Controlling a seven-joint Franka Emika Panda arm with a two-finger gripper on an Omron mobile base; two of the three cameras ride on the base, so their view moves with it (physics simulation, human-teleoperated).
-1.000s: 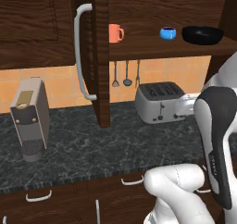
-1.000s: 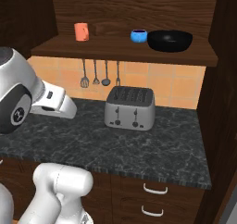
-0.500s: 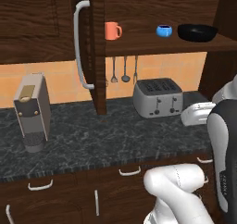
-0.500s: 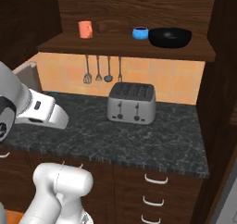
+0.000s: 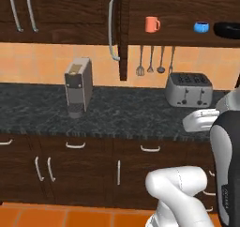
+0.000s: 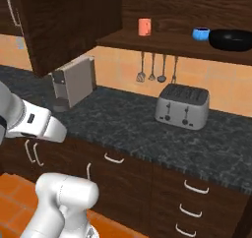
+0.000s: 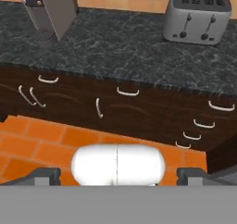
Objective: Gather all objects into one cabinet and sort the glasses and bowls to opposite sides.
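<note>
Gripper (image 7: 118, 174) spread wide, empty, held low over floor. Mug (image 5: 151, 24), blue cup (image 5: 201, 27), black bowl (image 5: 228, 30) on shelf above toaster (image 5: 188, 89); cabinet door (image 5: 123, 31) open left of it.

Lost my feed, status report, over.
Gripper open, empty, over the floor. Orange mug, blue cup, black bowl on open cabinet shelf. Cabinet door ajar beside the mug.
</note>
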